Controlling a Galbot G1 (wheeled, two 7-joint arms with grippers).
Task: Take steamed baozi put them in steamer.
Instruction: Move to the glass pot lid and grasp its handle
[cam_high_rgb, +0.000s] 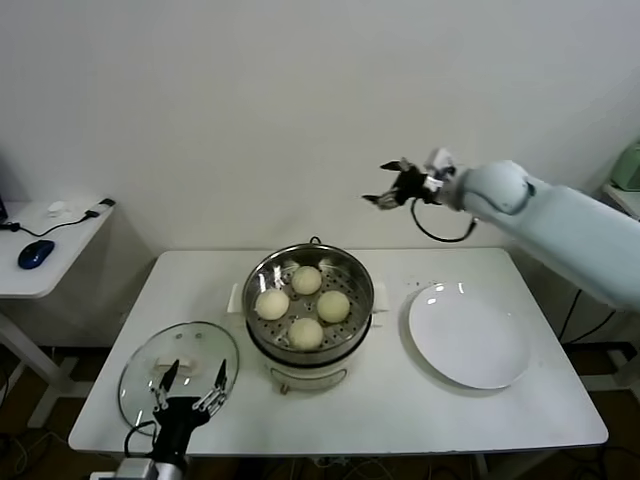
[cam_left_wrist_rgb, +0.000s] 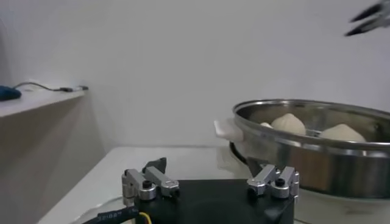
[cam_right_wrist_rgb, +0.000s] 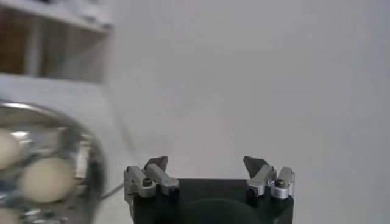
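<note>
Right gripper raised to the right of steamer, jaws spread, empty; all four baozi seemingly seated. Best withdrawn straight, clear of rim.

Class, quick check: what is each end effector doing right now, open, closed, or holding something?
Left end effector: open, empty, low over the glass lid.
Right end effector: open, empty, raised in the air to the right of the steamer.

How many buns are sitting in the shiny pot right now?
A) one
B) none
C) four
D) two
C: the head view shows four steamed baozi lying on the tray inside the steamer, and the white plate beside it has no bun on it.
</note>
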